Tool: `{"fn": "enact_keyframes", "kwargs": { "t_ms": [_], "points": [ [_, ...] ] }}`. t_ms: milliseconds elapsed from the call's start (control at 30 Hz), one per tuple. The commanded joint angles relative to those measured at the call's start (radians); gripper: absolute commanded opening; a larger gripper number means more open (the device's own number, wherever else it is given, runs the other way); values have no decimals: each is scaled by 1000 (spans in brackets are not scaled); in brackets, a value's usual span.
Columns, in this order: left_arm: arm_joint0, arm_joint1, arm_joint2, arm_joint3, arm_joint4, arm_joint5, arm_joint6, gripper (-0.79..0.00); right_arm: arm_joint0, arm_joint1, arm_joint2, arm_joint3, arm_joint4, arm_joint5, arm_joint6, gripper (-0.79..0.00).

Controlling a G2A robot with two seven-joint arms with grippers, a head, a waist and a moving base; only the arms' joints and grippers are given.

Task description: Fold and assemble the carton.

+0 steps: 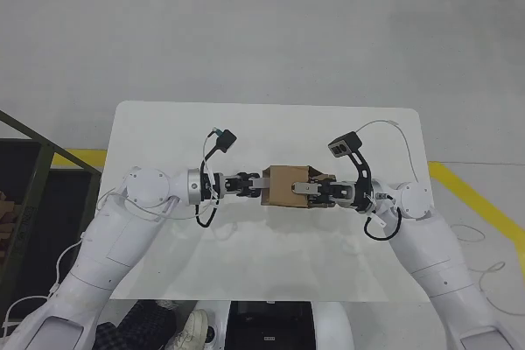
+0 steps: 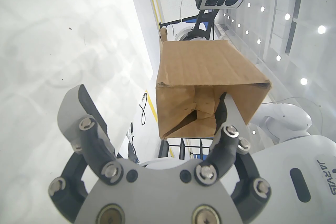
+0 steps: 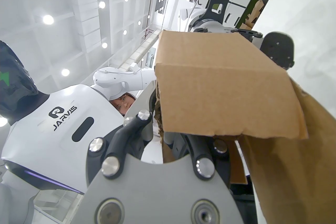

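Observation:
A brown cardboard carton (image 1: 284, 184) hangs between my two arms over the middle of the white table (image 1: 201, 254). In the left wrist view the carton (image 2: 204, 64) shows an open end with loosely folded inner flaps. My left gripper (image 2: 152, 99) is open wide, one finger (image 2: 223, 107) inside that open end and the other (image 2: 78, 109) out beside the box. From the opposite side my right gripper (image 3: 168, 117) is shut on the wall of the carton (image 3: 223, 93). Its outer finger (image 3: 145, 101) lies against the cardboard, and a hanging flap (image 3: 283, 170) hides the inner one.
A dark rack (image 1: 0, 210) holding flat cardboard stands off the table's left side. Yellow floor tape (image 1: 472, 188) runs past the right side. Bare table surface lies all around the carton.

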Motion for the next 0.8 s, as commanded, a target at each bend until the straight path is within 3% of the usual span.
{"fn": "enact_keyframes", "kwargs": {
  "t_ms": [0, 367, 600, 767],
  "points": [
    [1, 1, -4, -1, 0, -1, 3, 0, 1, 0, 1, 2, 1, 0, 0, -785],
    [81, 18, -102, -37, 20, -63, 80, 0, 8, 3, 19, 27, -11, 5, -16, -785],
    [151, 28, -160, -85, 173, -338, 185, 0, 19, 4, 29, 46, -13, 46, -33, -785],
    [174, 31, -186, -102, 346, -475, 270, 0, 37, 7, 43, 77, 13, 101, -23, -785]
  ]
}}
